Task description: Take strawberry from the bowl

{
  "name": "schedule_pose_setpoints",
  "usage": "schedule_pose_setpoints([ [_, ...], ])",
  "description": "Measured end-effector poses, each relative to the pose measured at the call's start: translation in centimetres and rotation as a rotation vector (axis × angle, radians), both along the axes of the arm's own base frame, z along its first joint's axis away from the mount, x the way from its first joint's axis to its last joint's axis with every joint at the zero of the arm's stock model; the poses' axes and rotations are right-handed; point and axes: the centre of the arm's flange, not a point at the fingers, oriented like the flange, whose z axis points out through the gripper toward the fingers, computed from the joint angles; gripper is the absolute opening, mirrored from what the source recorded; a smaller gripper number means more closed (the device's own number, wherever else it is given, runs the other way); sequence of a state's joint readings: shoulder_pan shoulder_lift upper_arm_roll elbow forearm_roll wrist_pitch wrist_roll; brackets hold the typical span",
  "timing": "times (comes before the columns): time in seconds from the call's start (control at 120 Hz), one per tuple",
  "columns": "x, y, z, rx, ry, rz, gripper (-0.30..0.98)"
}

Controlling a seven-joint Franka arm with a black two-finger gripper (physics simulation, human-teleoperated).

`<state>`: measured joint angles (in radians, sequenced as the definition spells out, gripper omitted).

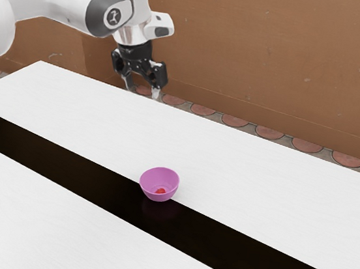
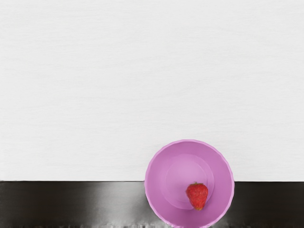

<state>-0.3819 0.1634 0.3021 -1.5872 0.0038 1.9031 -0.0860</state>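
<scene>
Where the strawberry [image 2: 197, 195] rests: low in the pink bowl [image 2: 159, 178], penned by its sides;
Gripper [image 1: 142, 91]: raised; fingers seemingly spread, ready for grasping.

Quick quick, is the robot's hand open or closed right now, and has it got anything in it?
Hand: open, fingers apart, holding nothing.

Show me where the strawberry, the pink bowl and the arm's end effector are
Strawberry [image 2: 197, 195]: wrist view, middle of its red side.
Pink bowl [image 2: 156, 183]: wrist view, bare inner wall.
End effector [image 1: 143, 91]: exterior view, midway between its parted fingertips.
</scene>
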Motion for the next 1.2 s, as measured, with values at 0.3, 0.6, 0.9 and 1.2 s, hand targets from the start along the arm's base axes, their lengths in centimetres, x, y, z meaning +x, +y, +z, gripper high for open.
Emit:
schedule_pose_setpoints([
  [0.3, 1.8, -1.0, -8.3, 0.087, 0.155, -0.014, 0.66],
  [0.6, 1.7, -1.9, -17.1, -0.036, 0.229, 0.045, 0.5],
  [0.9, 1.0, -3.0, -22.7, -0.068, 0.272, 0.064, 0.37],
  [1.2, 1.9, -3.8, -25.9, -0.062, 0.253, 0.063, 0.33],
])
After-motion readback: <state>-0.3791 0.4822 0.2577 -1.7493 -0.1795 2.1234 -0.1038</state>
